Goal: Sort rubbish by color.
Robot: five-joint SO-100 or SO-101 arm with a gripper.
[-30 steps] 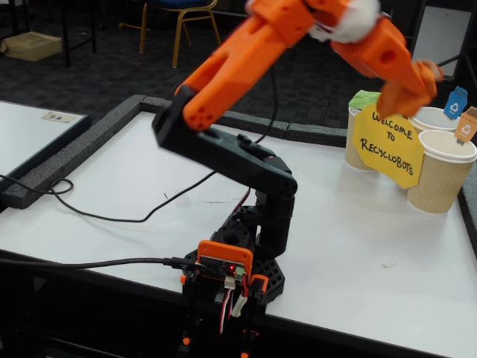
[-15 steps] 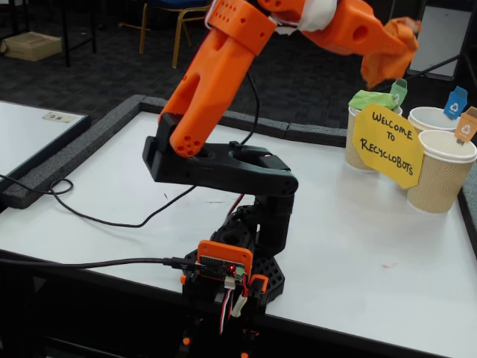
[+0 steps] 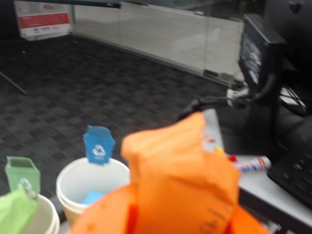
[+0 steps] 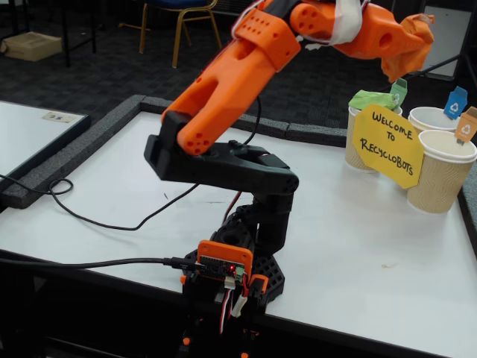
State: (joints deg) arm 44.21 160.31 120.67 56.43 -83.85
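orange arm (image 4: 238,74) links on black base (white strap).

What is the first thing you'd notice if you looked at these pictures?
The big orange robot arm reaching high over the white table, with an orange crumpled lump filling the wrist view. Below it there, a cup with a blue tag holds something blue. In the fixed view, a yellow "Welcome to Recyclobots" sign leans on the cups at the right.

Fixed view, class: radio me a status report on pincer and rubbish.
Pincer shut on orange crumpled paper lump, high over beige paper cups. Green paper lump in green-tagged cup, blue lump in blue-tagged cup. Path clear.
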